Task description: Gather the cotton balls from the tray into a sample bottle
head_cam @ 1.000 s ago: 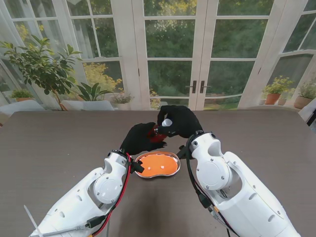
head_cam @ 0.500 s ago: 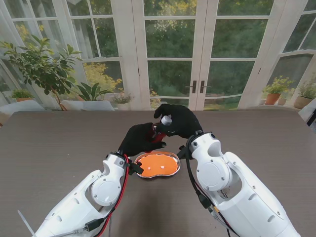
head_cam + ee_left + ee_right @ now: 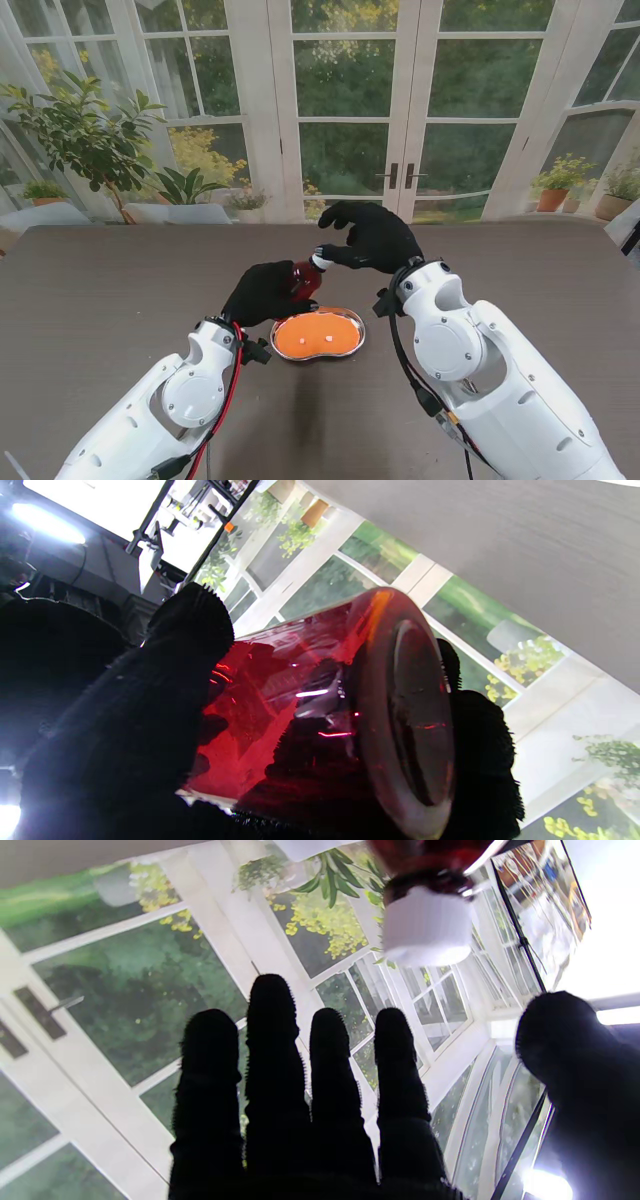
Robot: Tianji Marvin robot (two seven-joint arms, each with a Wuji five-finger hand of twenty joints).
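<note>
The dark brown wood-grain table (image 3: 100, 290) carried, near the robot and roughly central between its arms, a kidney-shaped steel tray with an orange lining (image 3: 346, 345), and on that lining lay two small white cotton balls (image 3: 303, 343), close together and apart from either hand. The black-gloved left hand (image 3: 262, 292) was clamped around a translucent red sample bottle (image 3: 305, 277), held clear of the table just beyond the tray's far edge and tipped so that its white screw cap (image 3: 320, 263) pointed toward the right hand. In the left wrist view the fingers wrapped the bottle's wall and its round base faced the camera. The black-gloved right hand (image 3: 375, 238) hung beside the cap with its fingers apart and gripping nothing; its wrist view showed four straight fingers (image 3: 272, 1075) and the thumb spread well clear of the cap. From the stand's view it could not be told for certain whether a fingertip touched the cap. In my judgement the step in hand was the uncapping of the bottle, with collection not yet begun. The next move would call for the right thumb and fingers to close squarely on the cap and twist while the left hand held the bottle firm.
</note>
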